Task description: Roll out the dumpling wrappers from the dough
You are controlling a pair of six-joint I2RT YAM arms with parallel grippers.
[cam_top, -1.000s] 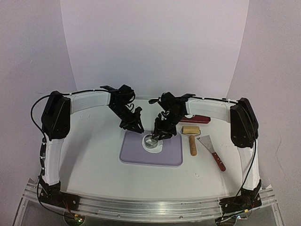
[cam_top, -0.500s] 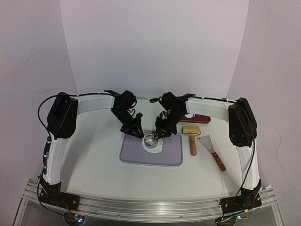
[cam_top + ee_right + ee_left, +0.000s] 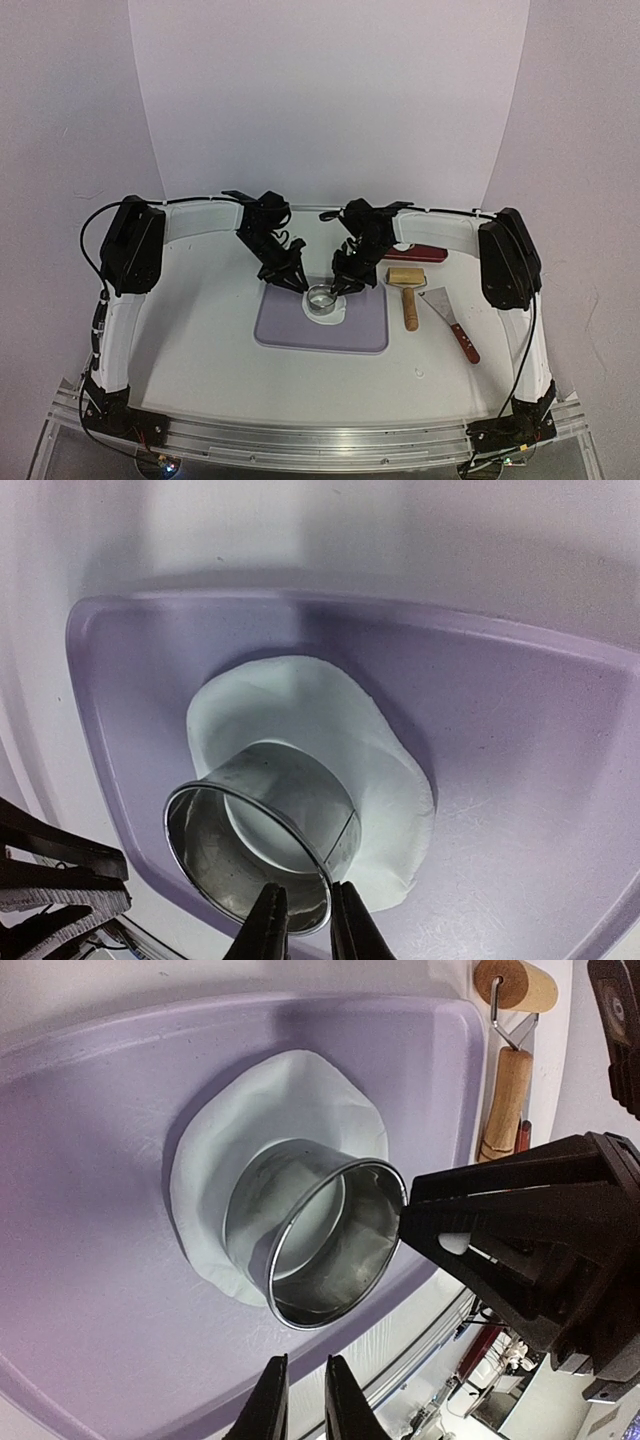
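Observation:
A thin white sheet of dough (image 3: 336, 313) lies on the purple mat (image 3: 290, 335), also in the left wrist view (image 3: 290, 1090) and the right wrist view (image 3: 320, 700). The metal ring cutter (image 3: 321, 298) stands on it, with dough showing inside the ring (image 3: 300, 1200) (image 3: 270, 780). My right gripper (image 3: 343, 285) (image 3: 307, 920) is slightly open around the ring's near wall, one finger inside and one outside. My left gripper (image 3: 292, 279) (image 3: 300, 1410) hovers slightly open and empty just left of the ring, over the mat's far edge. No separate wrapper disc shows.
A wooden roller (image 3: 406, 290) (image 3: 510, 1080) lies right of the mat. A metal scraper with a red handle (image 3: 452, 325) lies farther right. A red object (image 3: 420, 252) lies behind the roller. White curved walls close off the back.
My left arm has swung right, bringing its gripper closer to the ring. The right gripper has stayed at the ring, with its arm shifting slightly.

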